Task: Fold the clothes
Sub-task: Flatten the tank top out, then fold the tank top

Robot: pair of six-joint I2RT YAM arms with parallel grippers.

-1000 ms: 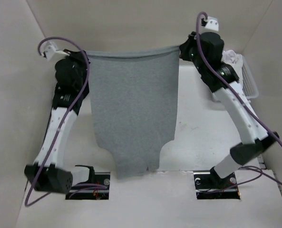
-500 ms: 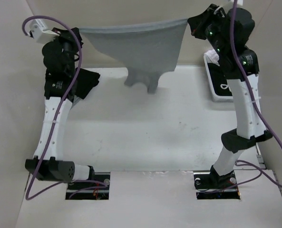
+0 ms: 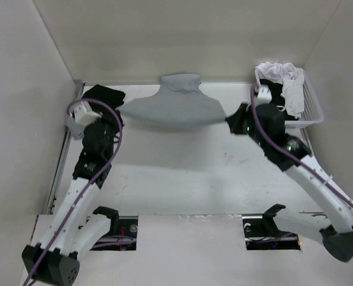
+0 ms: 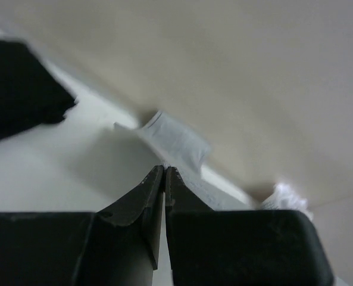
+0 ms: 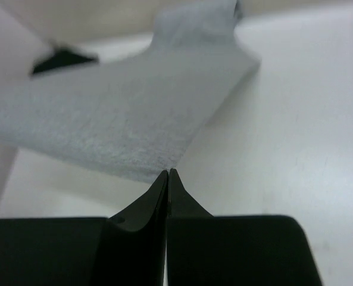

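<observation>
Top view: the tank top (image 3: 175, 110), hung high before, now stretches across upper centre, its far end swung out towards the wall. Left wrist: the left gripper (image 4: 165, 171) pinches its edge at centre frame. Right wrist: the right gripper (image 5: 168, 173) pinches its corner.

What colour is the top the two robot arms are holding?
Heather grey tank top; clearest in the right wrist view.

- Tank top (image 3: 173, 110) is held in the air over far middle of table (image 3: 182, 173), spanning left gripper (image 3: 119, 117) to right gripper (image 3: 228, 123).
- Folded garments (image 3: 103, 95) behind left gripper, far-left corner.
- Basket (image 3: 315, 105) far right, piled garments (image 3: 280, 74) in it.
</observation>
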